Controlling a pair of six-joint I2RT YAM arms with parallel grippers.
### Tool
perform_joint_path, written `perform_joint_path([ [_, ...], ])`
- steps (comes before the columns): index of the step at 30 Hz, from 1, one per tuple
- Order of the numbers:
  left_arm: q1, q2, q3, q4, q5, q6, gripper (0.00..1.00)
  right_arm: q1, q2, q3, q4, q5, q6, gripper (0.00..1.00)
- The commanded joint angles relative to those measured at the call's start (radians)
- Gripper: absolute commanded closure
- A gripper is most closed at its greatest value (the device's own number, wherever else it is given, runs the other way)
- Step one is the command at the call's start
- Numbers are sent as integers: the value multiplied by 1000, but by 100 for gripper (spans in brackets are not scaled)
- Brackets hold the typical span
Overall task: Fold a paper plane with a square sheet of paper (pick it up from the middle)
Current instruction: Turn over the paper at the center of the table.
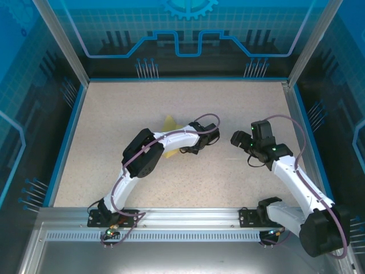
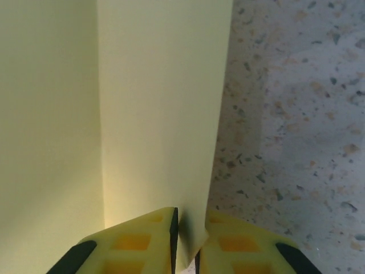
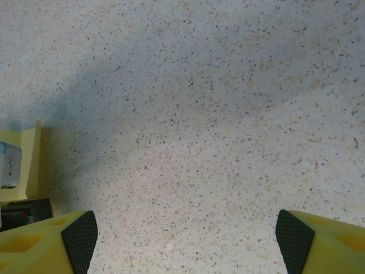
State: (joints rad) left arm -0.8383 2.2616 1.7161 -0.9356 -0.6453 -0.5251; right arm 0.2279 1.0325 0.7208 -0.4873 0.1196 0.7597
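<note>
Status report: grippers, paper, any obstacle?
Left gripper nearly closed, yellow paper edge in its gap, grip unclear. Right gripper open above table. No obstacle seen.

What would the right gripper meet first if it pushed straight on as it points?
Probably bare speckled beige tabletop; the pale yellow folded paper lies off to one side of the right gripper.

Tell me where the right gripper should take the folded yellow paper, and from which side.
Probably the folded paper by its raised free edge, farther along from where the left gripper pinches it. That edge seems lifted off the table, so fingers can straddle it. Come in from the bare table side, where the open right gripper hovers.
</note>
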Motion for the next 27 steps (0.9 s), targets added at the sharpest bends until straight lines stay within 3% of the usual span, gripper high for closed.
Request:
perform_joint_path([
  [1,-7,-17,-7,11,52,-9,74,-20,11,-4,-13,-19,6,14],
  [5,-22,-106,0,23,126,1,61,-21,38,4,-1,-38,-7,14],
  [11,-9,-381,-127,192,397,-2,43,-15,143,45,46,-153,-108,15],
  [19,201,-707,-456,440,686,-127,32,141,322,83,251,-414,-93,14],
  [27,384,-839,-688,522,716,-227,27,355,596,209,392,-443,99,17],
])
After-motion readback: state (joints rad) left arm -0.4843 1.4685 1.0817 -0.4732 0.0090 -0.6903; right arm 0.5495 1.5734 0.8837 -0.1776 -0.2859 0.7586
